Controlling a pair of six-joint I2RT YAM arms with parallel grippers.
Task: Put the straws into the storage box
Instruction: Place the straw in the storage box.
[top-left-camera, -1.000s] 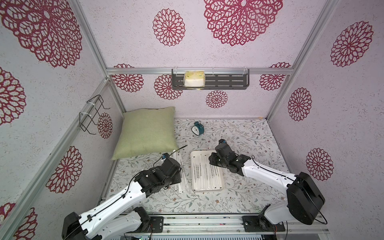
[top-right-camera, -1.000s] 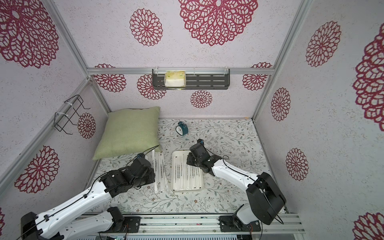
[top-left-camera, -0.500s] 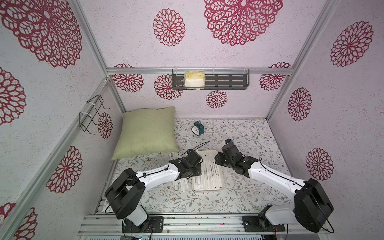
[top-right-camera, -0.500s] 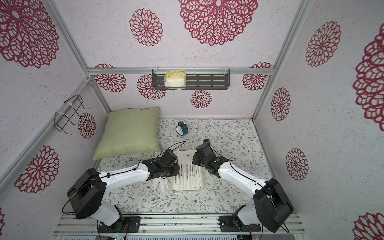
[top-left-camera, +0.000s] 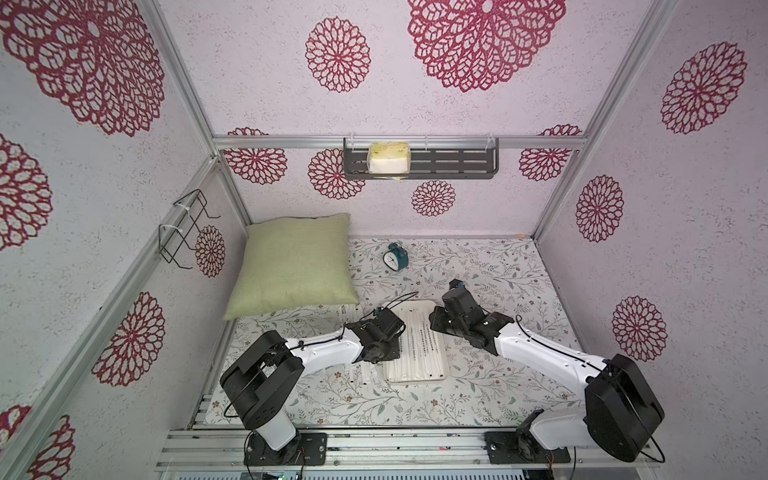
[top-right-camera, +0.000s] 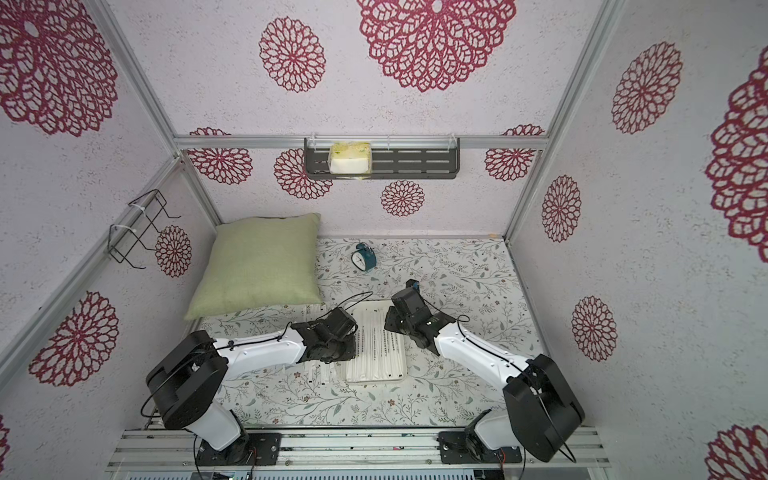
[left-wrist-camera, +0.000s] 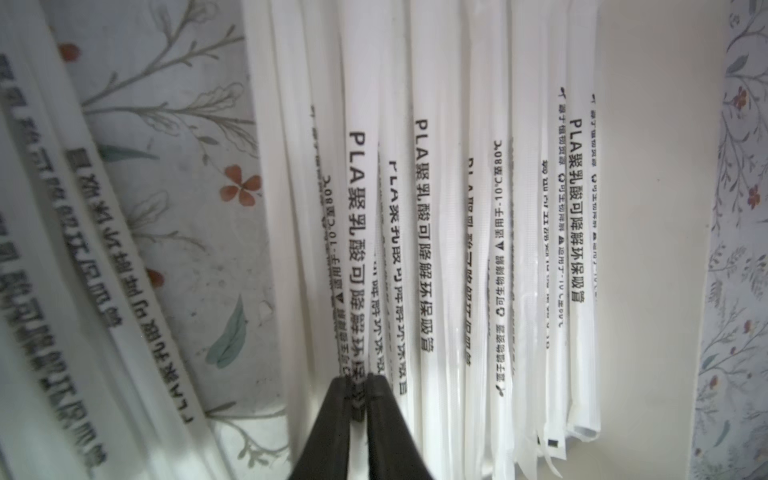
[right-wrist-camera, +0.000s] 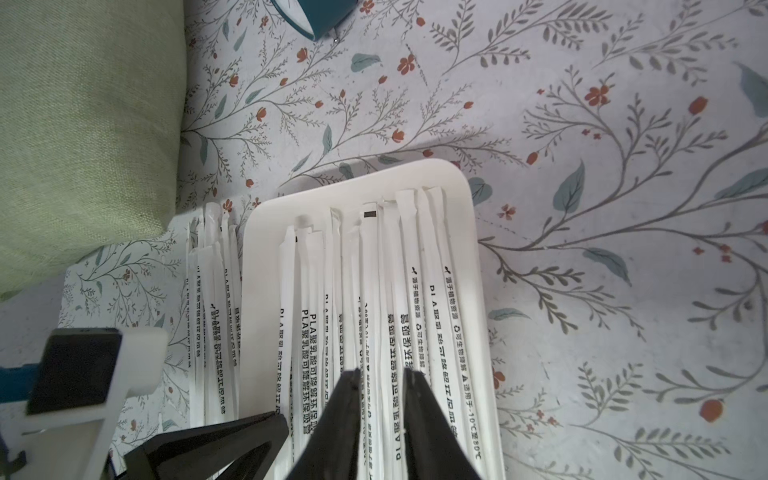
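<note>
Left arm reaching low across the floral mat, left gripper (left-wrist-camera: 358, 384) over the left edge of the storage box (top-left-camera: 440, 374); jaws a narrow slit apart, a printed straw wrapper running into the slit, grip not certain. Right arm bent in from the opposite side, right gripper (right-wrist-camera: 380, 380) over the box's far half; jaws slightly apart, empty, well above the straws. Straws (right-wrist-camera: 374, 291) mostly lying lengthwise in the box; a few loose straws (right-wrist-camera: 214, 291) on the mat just beside its left rim. Wrapper print legible: "PLA" followed by Chinese characters.
</note>
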